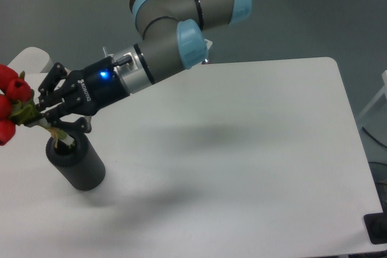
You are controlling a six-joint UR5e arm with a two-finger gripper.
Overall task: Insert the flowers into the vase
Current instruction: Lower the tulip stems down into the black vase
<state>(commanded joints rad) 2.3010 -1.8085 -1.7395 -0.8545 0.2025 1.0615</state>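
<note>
At the table's left edge we see our gripper (43,113) clamped on the flowers (12,104), blooms tilted out left, stem ends held above the mouth of the upright vase (77,164) just below.

bg: white table (272,149) | grey floor (302,22) | even light, soft shadows

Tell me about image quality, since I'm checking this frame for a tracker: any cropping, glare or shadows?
Camera view: the flowers are cut off by the left edge; the claw and black vase read soft but distinct; a blue light glows on the wrist; faint arm shadows fall across the white table, no harsh glare.
</note>
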